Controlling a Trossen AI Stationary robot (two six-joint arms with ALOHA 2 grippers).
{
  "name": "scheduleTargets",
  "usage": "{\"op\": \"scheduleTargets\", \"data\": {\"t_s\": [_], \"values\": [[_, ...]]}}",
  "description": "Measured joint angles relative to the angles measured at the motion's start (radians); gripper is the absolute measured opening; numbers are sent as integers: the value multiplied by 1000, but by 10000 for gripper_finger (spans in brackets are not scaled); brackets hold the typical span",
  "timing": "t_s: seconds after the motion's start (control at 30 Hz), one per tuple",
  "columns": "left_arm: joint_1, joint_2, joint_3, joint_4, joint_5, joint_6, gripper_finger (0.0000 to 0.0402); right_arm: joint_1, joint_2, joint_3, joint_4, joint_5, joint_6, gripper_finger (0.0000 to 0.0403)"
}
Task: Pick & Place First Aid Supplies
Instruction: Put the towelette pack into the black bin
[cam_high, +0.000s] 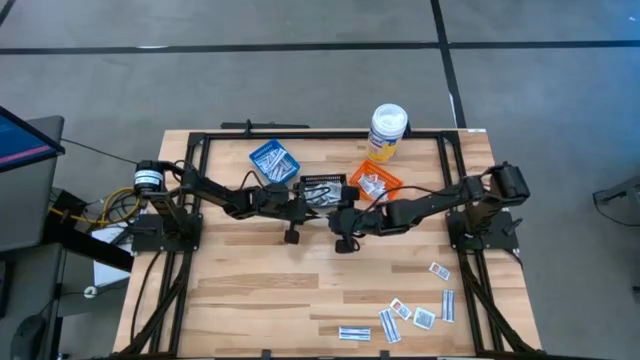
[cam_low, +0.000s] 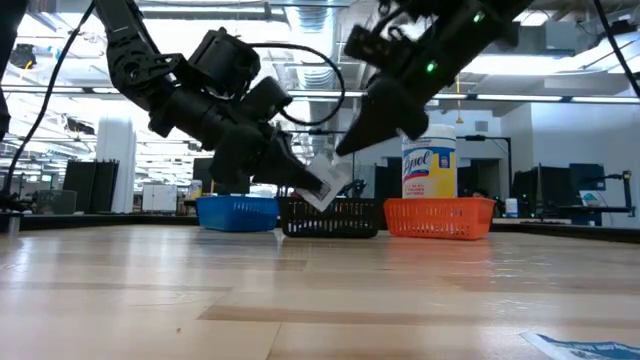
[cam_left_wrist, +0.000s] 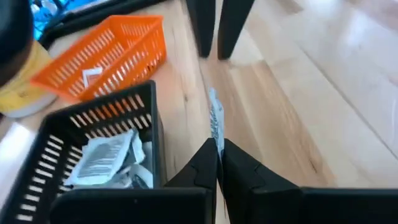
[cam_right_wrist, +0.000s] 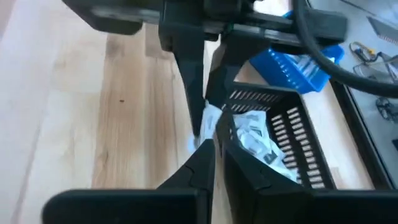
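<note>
Packet (cam_left_wrist: 216, 121): a small white square held in the air just beside the black basket (cam_left_wrist: 93, 163), at its near edge.
Left gripper (cam_left_wrist: 219, 163): clenched on one end of the packet.
Right gripper (cam_right_wrist: 214, 149): fingers just off the packet's other end, facing the left gripper.
Black basket: already holds packets; blue basket (cam_high: 273, 161) to its left, orange basket (cam_high: 375, 184) to its right.
Loose packets (cam_high: 410, 313): scattered at the table's (cam_high: 250, 290) near right.

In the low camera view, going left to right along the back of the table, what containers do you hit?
Blue basket → black basket → orange basket, with the white bottle standing behind the orange one.
</note>
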Motion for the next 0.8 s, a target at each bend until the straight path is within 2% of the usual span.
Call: {"op": "scheduleTargets", "data": {"t_s": [0.2, 0.4, 0.5, 0.8], "values": [[-2, -1, 2, 9, -9, -4, 10, -1, -43, 0, -38, 0, 71, 9], [-2, -1, 2, 15, -9, -8, 8, -3, -19, 0, -40, -5, 135, 8], [-2, -1, 2, 17, -9, -10, 11, -8, 7, 0, -41, -47, 140, 32], [-4, -1, 2, 36, -10, -11, 11, -22, 25, 0, 1, -69, 161, 131]]}}
